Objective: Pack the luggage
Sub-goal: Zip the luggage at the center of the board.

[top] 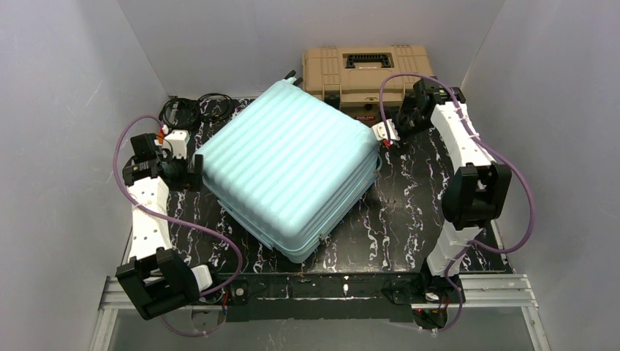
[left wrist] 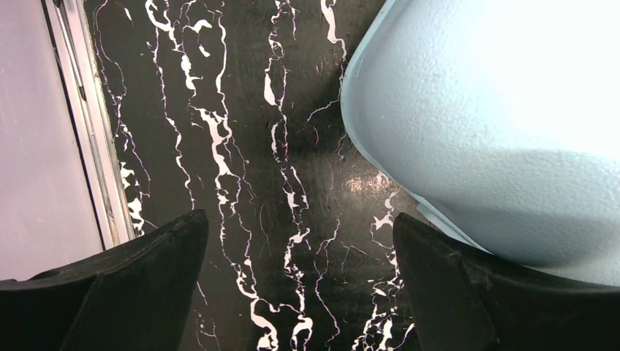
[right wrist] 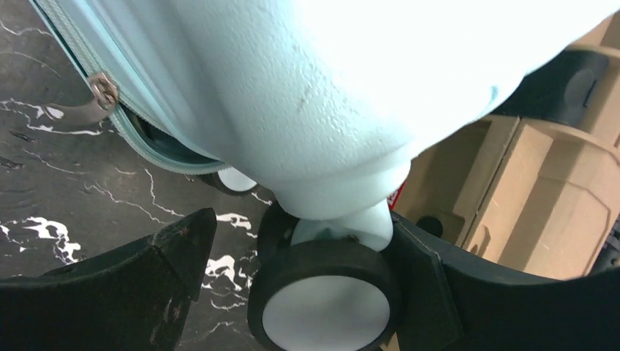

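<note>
The luggage (top: pixel 289 164), a pale mint-blue ribbed suitcase, lies shut and turned like a diamond on the black marbled table (top: pixel 409 219). My left gripper (top: pixel 194 170) is open and empty at its left corner. In the left wrist view the gripper (left wrist: pixel 300 219) spans bare table, and its right finger (left wrist: pixel 468 292) lies against the shell (left wrist: pixel 497 124). My right gripper (top: pixel 384 134) is open at the suitcase's right corner. In the right wrist view the gripper (right wrist: pixel 303 219) straddles a black wheel (right wrist: pixel 325 300). The right finger (right wrist: pixel 439 285) touches the wheel and the left finger (right wrist: pixel 146 278) stands apart.
A tan toolbox (top: pixel 365 73) with black latches stands at the back, just behind the right gripper, and also shows in the right wrist view (right wrist: pixel 541 205). Black cables (top: pixel 191 110) lie at the back left. A zipper pull (right wrist: pixel 102 89) hangs at the suitcase seam. White walls enclose the table.
</note>
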You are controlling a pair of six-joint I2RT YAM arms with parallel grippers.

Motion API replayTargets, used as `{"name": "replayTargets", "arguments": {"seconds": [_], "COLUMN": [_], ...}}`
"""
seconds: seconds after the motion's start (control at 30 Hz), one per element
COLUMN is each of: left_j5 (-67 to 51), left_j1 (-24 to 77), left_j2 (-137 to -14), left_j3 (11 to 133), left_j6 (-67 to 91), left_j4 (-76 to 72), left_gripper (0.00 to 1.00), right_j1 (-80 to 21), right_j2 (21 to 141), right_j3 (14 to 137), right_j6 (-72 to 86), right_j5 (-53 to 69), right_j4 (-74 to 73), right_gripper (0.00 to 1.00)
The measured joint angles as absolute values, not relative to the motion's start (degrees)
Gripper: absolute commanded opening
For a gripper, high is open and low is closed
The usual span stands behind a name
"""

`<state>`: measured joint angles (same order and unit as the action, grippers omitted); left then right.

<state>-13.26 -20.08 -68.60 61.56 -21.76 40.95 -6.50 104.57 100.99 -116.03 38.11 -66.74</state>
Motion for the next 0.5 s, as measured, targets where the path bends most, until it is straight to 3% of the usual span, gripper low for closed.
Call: {"name": "replayTargets", "arguments": {"seconds": [0.27, 0.37, 0.5], "left_j5": [-13.2, -12.8, -11.8], "left_j1": [-20.2, -20.3, -20.6], "left_j2": [-68.8, -68.8, -69.3], "left_j3": [61.6, 61.5, 61.3], "left_j6": [-21.0, -20.6, -19.0], "left_j4": [40.8, 40.4, 36.6], "left_gripper": [0.93, 0.92, 0.90], "right_j1": [-8.3, -9.8, -10.7], "right_j2": [108.3, 109.6, 109.1], "right_j3": [106.2, 106.7, 105.5], "right_j6": [-118.8, -118.8, -116.2], "right_j5": [40.1, 39.8, 37.0], "right_j4": [-73.6, -73.6, -69.8], "right_gripper": [0.80, 0.62, 0.21]}}
